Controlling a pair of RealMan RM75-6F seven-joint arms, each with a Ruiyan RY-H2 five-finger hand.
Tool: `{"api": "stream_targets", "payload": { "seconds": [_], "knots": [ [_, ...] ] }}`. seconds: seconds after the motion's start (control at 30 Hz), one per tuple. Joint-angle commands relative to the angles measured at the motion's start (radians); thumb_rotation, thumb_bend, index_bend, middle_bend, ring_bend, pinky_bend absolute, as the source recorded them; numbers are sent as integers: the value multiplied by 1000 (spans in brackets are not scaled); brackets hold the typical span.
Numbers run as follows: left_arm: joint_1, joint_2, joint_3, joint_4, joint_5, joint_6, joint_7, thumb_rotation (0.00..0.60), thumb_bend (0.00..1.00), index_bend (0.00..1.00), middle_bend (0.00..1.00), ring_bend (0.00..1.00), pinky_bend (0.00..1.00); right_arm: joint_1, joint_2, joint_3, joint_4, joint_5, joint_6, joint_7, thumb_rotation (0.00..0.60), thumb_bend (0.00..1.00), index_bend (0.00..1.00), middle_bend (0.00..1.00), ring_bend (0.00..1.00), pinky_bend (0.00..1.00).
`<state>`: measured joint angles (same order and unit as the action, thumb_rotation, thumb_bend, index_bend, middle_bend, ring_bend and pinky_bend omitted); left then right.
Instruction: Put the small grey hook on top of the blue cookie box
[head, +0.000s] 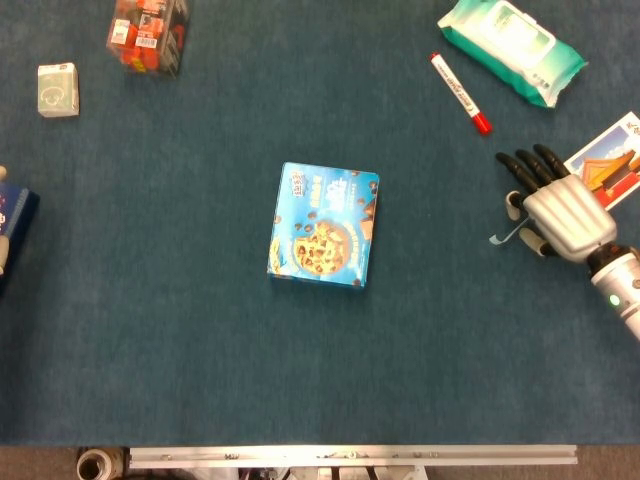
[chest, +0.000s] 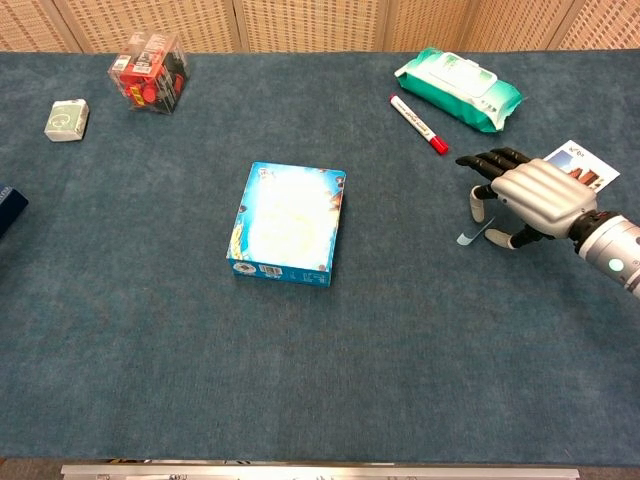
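The blue cookie box (head: 324, 225) (chest: 288, 222) lies flat in the middle of the blue cloth. The small grey hook (head: 502, 236) (chest: 469, 236) lies on the cloth far to its right. My right hand (head: 558, 213) (chest: 530, 195) hovers just right of the hook, back up, dark fingers (head: 522, 167) spread and pointing away from me. Its pale thumb tip (chest: 479, 208) sits just above the hook; I cannot tell whether it touches. The hand holds nothing. My left hand is not clearly seen in either view.
A red-capped marker (head: 460, 92) and a green wipes pack (head: 510, 49) lie at the back right. A printed card (head: 612, 153) lies beside the right hand. A small white box (head: 58, 89) and a red package (head: 148, 33) sit back left; a dark blue object (chest: 8, 208) is at the left edge.
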<state>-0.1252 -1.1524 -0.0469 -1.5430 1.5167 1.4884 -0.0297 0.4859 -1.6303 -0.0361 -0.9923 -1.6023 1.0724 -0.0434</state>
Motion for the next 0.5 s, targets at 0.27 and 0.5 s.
{"api": "stream_targets", "payload": {
  "seconds": [0.27, 0.5],
  "knots": [
    [2, -1, 0, 4, -1, 1, -5, 600, 373, 190, 343, 317, 226, 7, 8, 5, -15, 17, -14, -12, 600, 355, 514, 86, 0, 0],
    [1, -3, -1, 9, -4, -3, -7, 600, 374, 190, 343, 317, 225, 11, 14, 2, -21, 23, -26, -22, 600, 374, 517, 93, 0, 0]
  ]
}}
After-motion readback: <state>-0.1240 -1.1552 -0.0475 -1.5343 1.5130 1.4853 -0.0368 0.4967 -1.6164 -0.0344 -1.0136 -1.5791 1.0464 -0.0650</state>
